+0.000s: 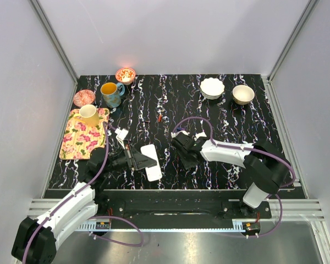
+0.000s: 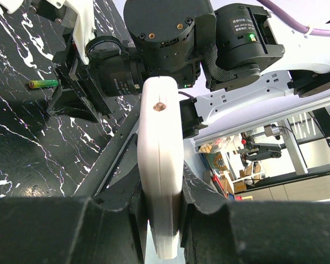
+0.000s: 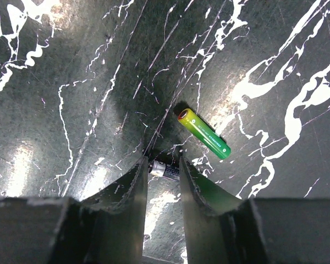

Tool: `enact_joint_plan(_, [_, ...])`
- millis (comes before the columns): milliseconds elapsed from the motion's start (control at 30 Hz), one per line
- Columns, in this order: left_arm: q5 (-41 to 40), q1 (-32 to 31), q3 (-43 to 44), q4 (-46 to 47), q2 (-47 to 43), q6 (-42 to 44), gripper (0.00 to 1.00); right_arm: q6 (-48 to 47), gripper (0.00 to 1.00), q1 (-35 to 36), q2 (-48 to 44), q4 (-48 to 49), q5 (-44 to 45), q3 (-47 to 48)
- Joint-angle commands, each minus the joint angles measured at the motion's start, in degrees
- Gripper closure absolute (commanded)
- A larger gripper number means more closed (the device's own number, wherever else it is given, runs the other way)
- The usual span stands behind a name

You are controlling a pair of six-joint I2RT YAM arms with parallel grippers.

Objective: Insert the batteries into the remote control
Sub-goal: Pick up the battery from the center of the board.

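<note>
The white remote control (image 1: 151, 161) is clamped edge-on in my left gripper (image 1: 136, 160) and held well above the table's front middle. In the left wrist view its thin edge (image 2: 160, 165) sits between the two black fingers. My right gripper (image 1: 186, 153) points down at the table right of the remote. Its jaws are a narrow gap apart. A dark battery (image 3: 166, 170) lies across that gap at the fingertips (image 3: 138, 175), its right end hidden behind the right finger. A green battery (image 3: 204, 133) lies loose on the table just beyond; it also shows in the left wrist view (image 2: 43, 83).
At the back left are a floral mat (image 1: 86, 133) with a cream cup (image 1: 88, 113), a blue mug (image 1: 111, 93) and two patterned bowls (image 1: 83, 98) (image 1: 125, 75). At the back right stand a white bowl (image 1: 212, 88) and a tan bowl (image 1: 243, 94). A small reddish bit (image 1: 160, 117) lies mid-table.
</note>
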Motion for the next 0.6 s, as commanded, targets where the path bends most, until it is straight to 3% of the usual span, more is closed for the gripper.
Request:
enact_joint_plan(0, [-0.28,0.23,-0.2,3.18,-0.95,-0.03,1.0,0.81,0.62,0.48,0.07,-0.83,0.14,2.01])
enact_joint_plan(100, [-0.36,0.31,-0.37,3.18,-1.3,-0.11,1.0,1.16,0.52,0.4,-0.63,-1.18,0.75,1.66])
enact_joint_plan(567, [-0.45,0.31,-0.9,3.26,-1.92,-0.29,1.0,9.59,0.38,0.48,-4.32,-3.37,5.05,0.96])
